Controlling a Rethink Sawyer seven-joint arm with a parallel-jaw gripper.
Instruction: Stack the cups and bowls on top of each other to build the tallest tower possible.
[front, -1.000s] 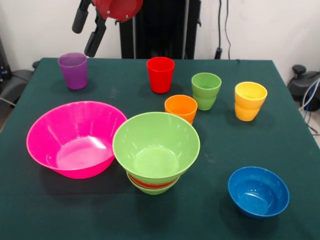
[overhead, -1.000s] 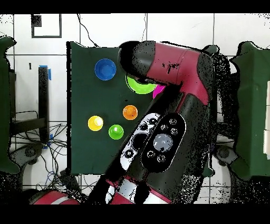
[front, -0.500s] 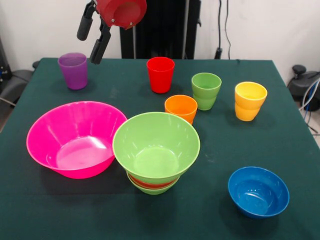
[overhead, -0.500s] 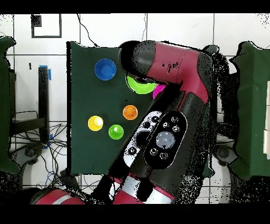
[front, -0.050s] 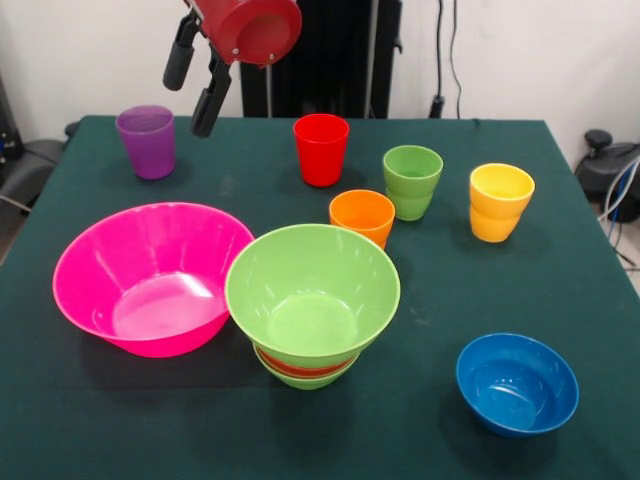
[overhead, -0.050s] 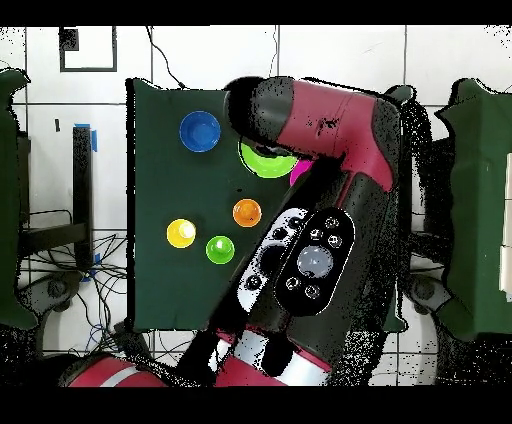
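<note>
Since the earlier frame the gripper (front, -0.050s: 197, 72) has drifted rightward along the top of the front view, from above the purple cup (front, -0.050s: 146, 141) toward the red cup (front, -0.050s: 321, 148); nothing on the table (front, -0.050s: 560, 280) has shifted. Its two fingers hang spread apart and hold nothing.

The tower (front, -0.050s: 312, 300) sits at centre frame: a large green bowl (front, -0.050s: 312, 290) nested on a red-orange bowl and a small green one. The pink bowl (front, -0.050s: 150, 275) lies touching it at left, the blue bowl (front, -0.050s: 517, 383) well apart at lower right. The orange cup (front, -0.050s: 362, 216), green cup (front, -0.050s: 412, 181) and yellow cup (front, -0.050s: 500, 202) stand behind, upper right.

The arm seems between picks. Next it must choose a piece, likely a cup, descend over its rim and close.
</note>
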